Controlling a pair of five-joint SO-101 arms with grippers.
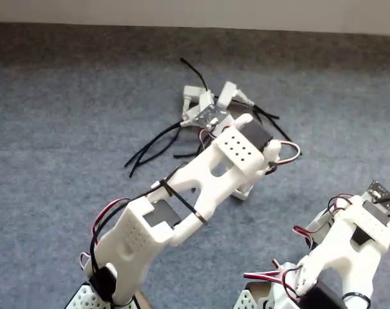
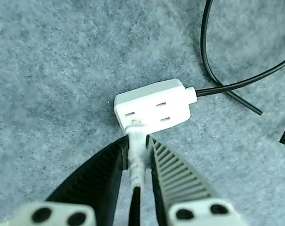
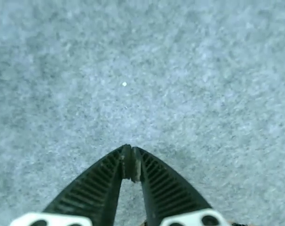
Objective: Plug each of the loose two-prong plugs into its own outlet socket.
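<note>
A: Grey carpeted surface (image 1: 53,129). What's the left hand (image 2: 138,142) doing?
B: It's clamped on a white two-prong plug (image 2: 137,165), tip touching the white rectangular outlet block (image 2: 154,106) at twelve o'clock. The right hand (image 3: 132,162) is closed and empty. There's open carpet toward nine.

Two white plastic arms with black motors and dark ribbed fingers.

The left arm (image 1: 201,180) and right arm (image 1: 352,241) share white printed shells, some panels pierced with rows of small round holes, with black servo blocks (image 1: 256,135) set at the joints. Red, white and black wires (image 1: 108,215) loop loosely along both, and a thin black tie (image 1: 182,199) bands the left arm's middle. The left gripper (image 2: 138,143) and right gripper (image 3: 132,162) have ridged, tapering fingers on white mounts with dark round holes.
</note>
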